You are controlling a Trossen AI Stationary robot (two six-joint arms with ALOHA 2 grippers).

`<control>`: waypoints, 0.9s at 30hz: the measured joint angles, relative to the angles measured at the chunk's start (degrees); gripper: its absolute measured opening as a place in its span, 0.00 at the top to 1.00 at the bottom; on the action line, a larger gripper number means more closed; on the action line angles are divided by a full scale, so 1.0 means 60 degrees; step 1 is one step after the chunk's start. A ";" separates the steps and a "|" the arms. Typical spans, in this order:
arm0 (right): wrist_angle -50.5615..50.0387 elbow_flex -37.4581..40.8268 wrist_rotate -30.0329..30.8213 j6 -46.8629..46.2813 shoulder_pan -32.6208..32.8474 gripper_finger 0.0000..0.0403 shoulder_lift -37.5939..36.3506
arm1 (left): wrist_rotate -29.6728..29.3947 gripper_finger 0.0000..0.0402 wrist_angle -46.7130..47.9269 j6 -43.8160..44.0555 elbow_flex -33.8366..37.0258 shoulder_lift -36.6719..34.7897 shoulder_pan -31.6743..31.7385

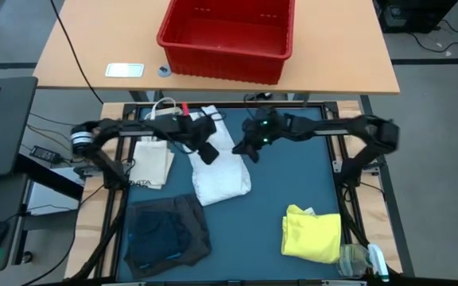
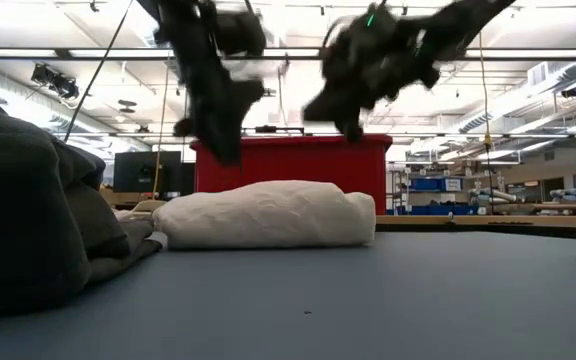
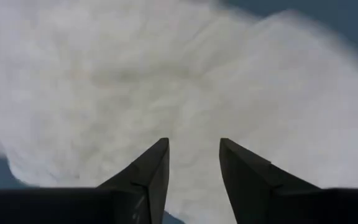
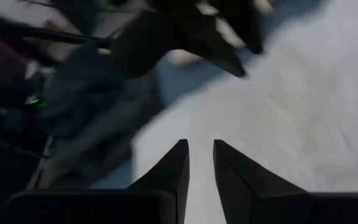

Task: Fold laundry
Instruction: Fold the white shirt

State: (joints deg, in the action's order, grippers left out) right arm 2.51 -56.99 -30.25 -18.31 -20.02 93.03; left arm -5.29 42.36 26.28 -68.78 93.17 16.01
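Note:
A white garment (image 1: 221, 179) lies folded into a thick bundle on the blue table top (image 1: 293, 183), near its middle; the low view shows the same bundle (image 2: 268, 215). My left gripper (image 1: 207, 152) hangs just above the bundle's far left part, pointing steeply down, with its fingers open and only cloth (image 3: 185, 81) below them. My right gripper (image 1: 250, 151) hovers above the bundle's far right end, slanting down, with a narrow empty gap between its fingers (image 4: 201, 155). In the low view both grippers (image 2: 223, 150) (image 2: 353, 128) stand clear of the cloth.
A dark grey garment (image 1: 169, 230) with navy cloth on it lies at the near left. A yellow garment (image 1: 312, 233) and a clear plastic item (image 1: 356, 258) sit at the near right. A cream tote bag (image 1: 153, 163) lies at the left. A red bin (image 1: 227, 36) stands on the far table.

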 joint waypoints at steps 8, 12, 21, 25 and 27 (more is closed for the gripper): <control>-0.2125 0.0000 0.0526 0.4794 0.1724 0.78 -0.2065 | 0.0397 0.64 0.0201 -0.2727 0.0063 -0.2104 -0.1106; -0.2346 0.0000 0.2312 0.5635 0.2508 0.74 -0.2090 | 0.1078 0.58 -0.0005 -0.2736 0.0523 -0.2198 -0.2419; -0.2899 0.0130 0.2634 0.5027 0.3852 0.59 -0.2008 | -0.0700 0.28 -0.2056 -0.1276 0.0887 -0.0865 -0.5194; -0.2878 0.0397 0.3022 0.5198 0.4585 0.48 -0.1653 | -0.0813 0.21 -0.2060 -0.0605 0.0887 0.0128 -0.5728; -0.2858 0.0410 0.3659 0.5437 0.4881 0.42 -0.1356 | -0.1082 0.20 -0.2040 -0.0539 0.0887 0.0573 -0.5925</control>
State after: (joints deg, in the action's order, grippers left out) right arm -14.63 -54.53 -8.30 14.31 9.27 84.89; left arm -11.78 30.12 23.05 -63.46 96.61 -19.54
